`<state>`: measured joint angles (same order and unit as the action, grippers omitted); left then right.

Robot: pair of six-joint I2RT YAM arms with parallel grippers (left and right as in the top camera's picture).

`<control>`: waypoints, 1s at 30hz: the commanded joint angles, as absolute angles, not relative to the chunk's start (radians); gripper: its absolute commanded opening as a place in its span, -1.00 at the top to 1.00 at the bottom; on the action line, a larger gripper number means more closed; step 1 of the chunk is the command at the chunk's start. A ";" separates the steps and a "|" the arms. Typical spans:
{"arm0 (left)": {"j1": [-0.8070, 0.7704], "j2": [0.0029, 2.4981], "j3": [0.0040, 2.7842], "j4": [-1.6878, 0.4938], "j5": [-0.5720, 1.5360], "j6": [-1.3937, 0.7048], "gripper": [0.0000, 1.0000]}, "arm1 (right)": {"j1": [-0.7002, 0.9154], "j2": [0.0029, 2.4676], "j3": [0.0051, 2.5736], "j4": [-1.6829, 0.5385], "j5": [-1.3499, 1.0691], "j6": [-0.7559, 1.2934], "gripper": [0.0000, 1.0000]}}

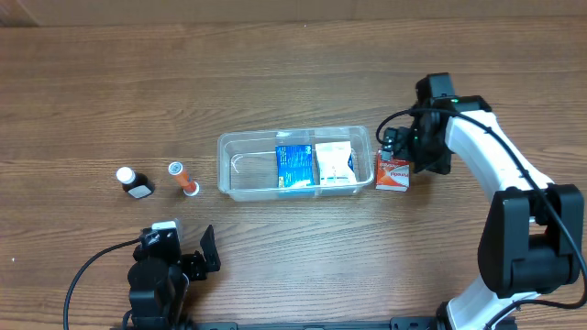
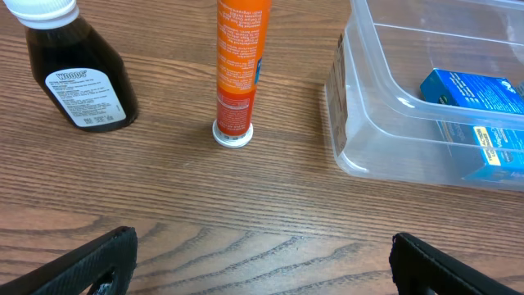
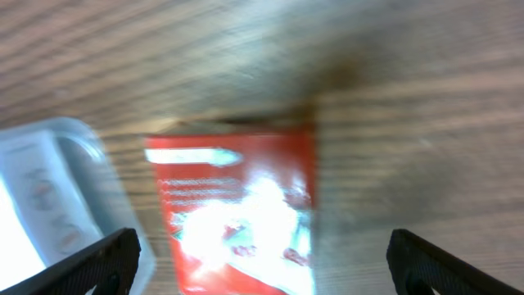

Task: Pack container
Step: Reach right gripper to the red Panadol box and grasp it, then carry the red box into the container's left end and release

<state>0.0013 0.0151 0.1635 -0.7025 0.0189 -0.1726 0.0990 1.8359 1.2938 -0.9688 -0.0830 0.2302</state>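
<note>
The clear plastic container (image 1: pixel 240 165) lies mid-table and holds a blue box (image 1: pixel 293 166) and a white packet (image 1: pixel 334 164); its left part has nothing in it. Its corner and the blue box (image 2: pixel 479 102) show in the left wrist view (image 2: pixel 360 106). A red and white box (image 1: pixel 393 172) lies on the table just right of the container. My right gripper (image 1: pixel 410 147) is open above it; the box (image 3: pixel 233 213) is blurred between the fingers (image 3: pixel 262 262). My left gripper (image 1: pixel 188 261) is open and empty near the front edge (image 2: pixel 262 262).
A dark brown bottle with a white cap (image 1: pixel 134 182) and an upright orange tube (image 1: pixel 182 179) stand left of the container. Both show in the left wrist view, the bottle (image 2: pixel 78 78) and the tube (image 2: pixel 237 65).
</note>
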 commanded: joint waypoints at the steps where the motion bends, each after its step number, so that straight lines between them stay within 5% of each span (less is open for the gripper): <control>1: -0.001 0.005 0.160 -0.699 0.012 -0.157 -1.00 | 0.145 1.809 1.271 -0.894 -0.099 0.217 -0.98; 23: -0.001 0.005 0.160 -0.699 0.012 -0.157 -1.00 | 0.123 1.910 1.211 -0.897 0.073 0.410 -0.79; 30: -0.001 0.005 0.160 -0.699 0.012 -0.157 -1.00 | 0.122 1.875 1.252 -0.990 0.059 0.446 -0.47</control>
<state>0.0013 0.0151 0.1635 -0.7025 0.0189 -0.1726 0.1257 1.9011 1.2175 -0.9646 0.0566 0.4301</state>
